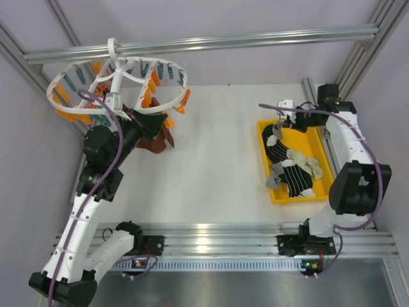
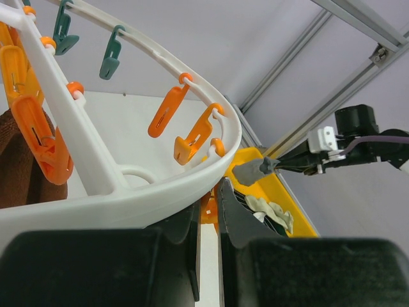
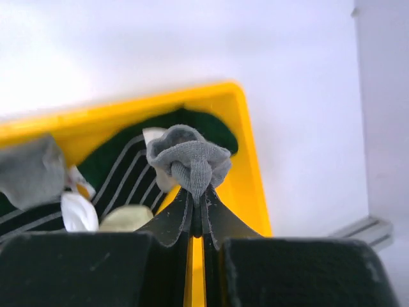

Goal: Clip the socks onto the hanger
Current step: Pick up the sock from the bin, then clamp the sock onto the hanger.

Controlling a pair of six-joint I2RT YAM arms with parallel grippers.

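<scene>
The right gripper [image 3: 197,208], jaws pressed together, pinches a bunched grey sock [image 3: 189,160] over the far left corner of the yellow tray [image 3: 249,160], where the other socks [image 1: 295,167], striped, black, cream and grey, lie heaped. The grip takes only a fold of fabric, probably so the rest can hang free for a clip.

Across the table [image 1: 211,160], at its far left corner, the hanger [image 2: 128,198] hangs by its hook from the frame bar [image 1: 255,39]. The left gripper [image 2: 208,204] sits up against the ring's rim, apparently to steady it for the hand-over. Its jaws stand close, with a thin gap between them. The rim hides their tips, so I cannot tell whether they clamp the ring, an orange clip [image 2: 195,134] or nothing.

A piece of brown fabric [image 1: 158,137] hangs under the ring, with its fastening hidden behind the arm. How much sock trails below the right jaws is out of view.
</scene>
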